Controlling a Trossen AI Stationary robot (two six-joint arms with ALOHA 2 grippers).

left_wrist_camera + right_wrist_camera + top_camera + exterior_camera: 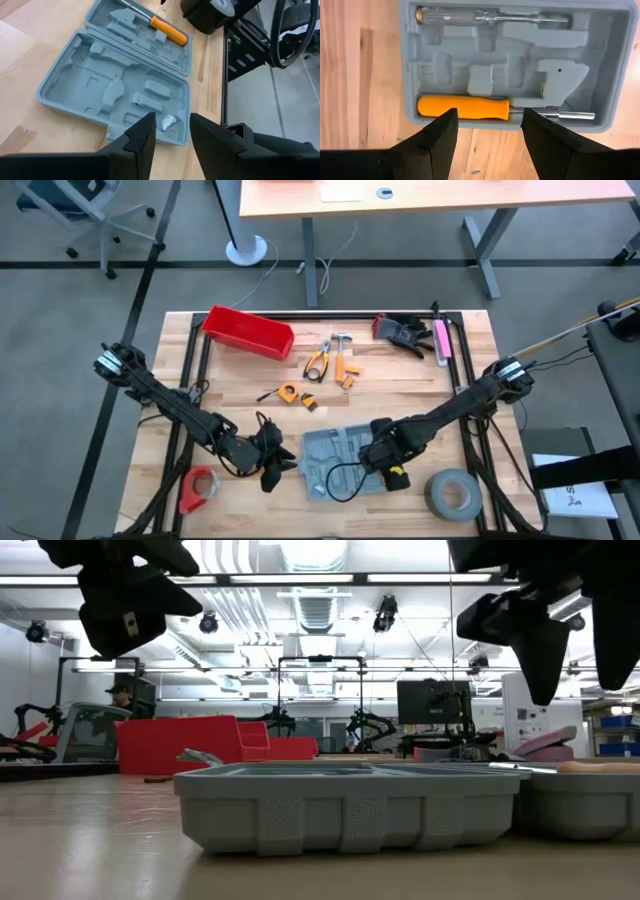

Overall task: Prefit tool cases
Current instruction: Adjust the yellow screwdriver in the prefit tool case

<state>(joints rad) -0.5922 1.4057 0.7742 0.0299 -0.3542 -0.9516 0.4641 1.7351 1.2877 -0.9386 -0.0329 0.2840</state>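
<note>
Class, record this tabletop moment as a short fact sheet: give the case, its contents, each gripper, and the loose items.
Case: flat grey-blue plastic hinged tool case, lying open
Contents: orange-handled screwdriver; clear-handled screwdriver
Left gripper: open, empty, over the case edge
Right gripper: open, empty, above the orange-handled screwdriver
Loose items: red plastic bin, grey tape roll

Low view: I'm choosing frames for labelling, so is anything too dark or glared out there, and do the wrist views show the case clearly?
Low view: ceiling strip lights glare, and both grippers hang as backlit dark shapes; the tool case wall reads clearly. Left wrist view: case recesses evenly lit, left gripper fingers dark. Right wrist view: the orange-handled screwdriver is sharp between the right gripper fingers.
</note>
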